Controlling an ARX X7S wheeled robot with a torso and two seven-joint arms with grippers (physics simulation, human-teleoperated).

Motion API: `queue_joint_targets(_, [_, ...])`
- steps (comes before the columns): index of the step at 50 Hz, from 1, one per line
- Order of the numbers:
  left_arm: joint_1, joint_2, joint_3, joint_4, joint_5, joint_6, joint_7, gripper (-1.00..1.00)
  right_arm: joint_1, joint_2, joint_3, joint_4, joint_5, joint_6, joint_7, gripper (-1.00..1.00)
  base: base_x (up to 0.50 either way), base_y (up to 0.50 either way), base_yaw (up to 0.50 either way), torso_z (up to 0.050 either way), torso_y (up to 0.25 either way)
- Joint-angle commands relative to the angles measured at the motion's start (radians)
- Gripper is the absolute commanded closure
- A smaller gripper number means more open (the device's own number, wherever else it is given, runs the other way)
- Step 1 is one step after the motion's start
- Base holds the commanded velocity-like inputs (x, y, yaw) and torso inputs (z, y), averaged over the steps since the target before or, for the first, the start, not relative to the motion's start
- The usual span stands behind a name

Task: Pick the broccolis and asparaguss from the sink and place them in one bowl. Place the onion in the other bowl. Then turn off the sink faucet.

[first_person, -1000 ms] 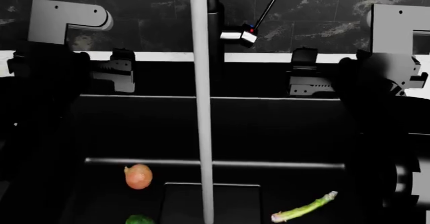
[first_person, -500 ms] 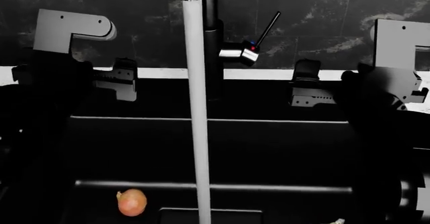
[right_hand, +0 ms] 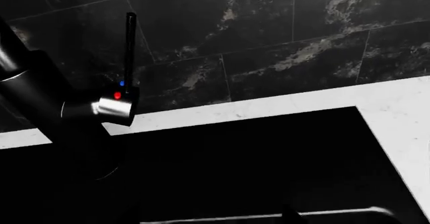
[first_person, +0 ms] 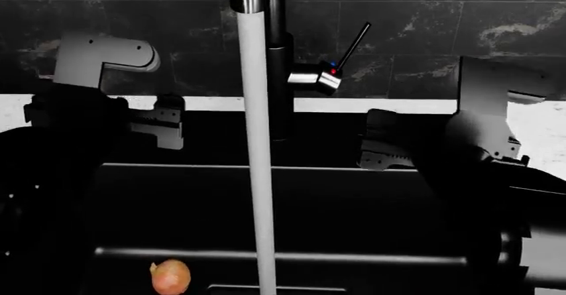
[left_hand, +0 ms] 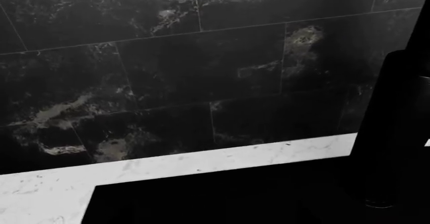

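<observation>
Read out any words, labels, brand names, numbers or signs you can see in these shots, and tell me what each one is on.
There is no readable text, brand or number in any view.
The only sign is a red dot and a blue dot, with no lettering, on the sink faucet at the base of its lever handle.

Head view looks forward and down over both arms at the sink faucet [first_person: 281,56] from mid-range, while each wrist view sits closer, facing the dark tiled wall behind it from either side, the left probably catching only the faucet's column [left_hand: 396,133].
</observation>
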Motion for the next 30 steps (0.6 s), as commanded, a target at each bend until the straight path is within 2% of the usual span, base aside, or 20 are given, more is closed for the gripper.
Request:
queue_joint_targets(1, [0.023,0.000,0.001,0.010,-0.012,0.004,-0.002,-1.00,-0.019,-0.126,0.096,-0.046,-0.020,0.150,0.231,-1.00,0.00,0.00,0.00,0.000,0.000])
queue_joint_targets(10, [0.035,-0.005,0.000,0.012,-0.021,0.009,-0.001,-1.00,-0.093,-0.195,0.201,-0.036,-0.064,0.137,0.396,-1.00,0.00,0.00,0.00,0.000,0.000])
queue_joint_targets(13, [0.037,-0.001,-0.001,0.008,-0.023,0.015,-0.004,-1.00,-0.118,-0.216,0.283,0.020,-0.047,0.086,0.409,-1.00,0.00,0.00,0.00,0.000,0.000])
queue_joint_targets(17, [0.045,-0.006,-0.001,0.016,-0.028,0.016,-0.001,-1.00,-0.141,-0.228,0.322,0.083,-0.036,0.017,0.407,-1.00,0.00,0.00,0.00,0.000,0.000])
queue_joint_targets(30, [0.062,-0.021,-0.009,0.033,-0.043,0.016,-0.002,-1.00,-0.071,-0.185,0.381,0.498,-0.076,-0.281,0.399,-1.00,0.00,0.00,0.00,0.000,0.000])
